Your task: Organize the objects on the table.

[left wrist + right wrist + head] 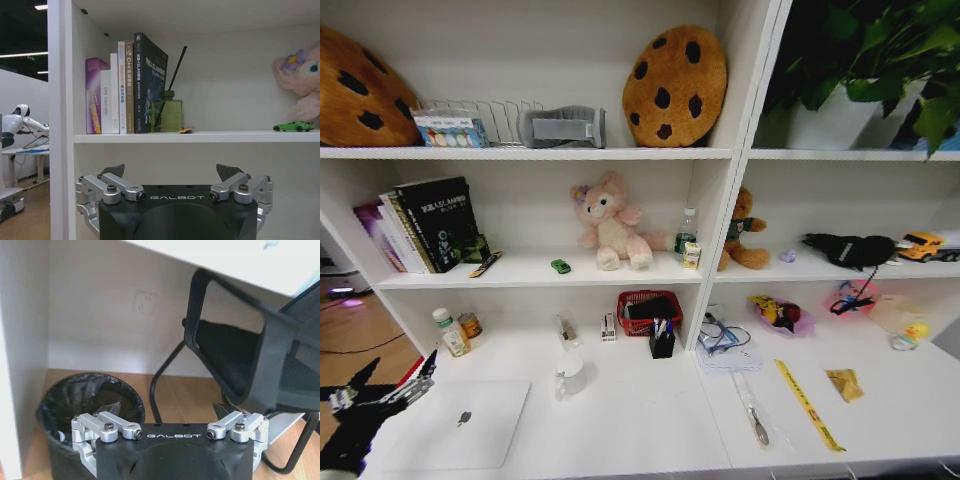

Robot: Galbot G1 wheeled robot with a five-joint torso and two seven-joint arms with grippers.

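Observation:
A silver laptop (455, 425) lies shut at the front left of the white table (640, 420). My left gripper (395, 378) hovers open and empty by the laptop's left edge; in its wrist view (171, 172) it faces the lower shelf. There a tiny green toy car (560, 266) (293, 126) sits beside the pink plush. A clear green-labelled bottle (686, 237) stands on the same shelf. Pens stick up from a black holder (662, 338) at the back of the table. My right gripper (167, 412) hangs open below the table top, holding nothing.
A red basket (648, 310), a white mug (570, 375), a green-capped bottle (450, 333) and a yellow tape (808, 405) are on the table. Books (125, 90) and a green diffuser (167, 114) fill the shelf's left end. A black bin (85, 400) and chair (250, 360) stand near the right gripper.

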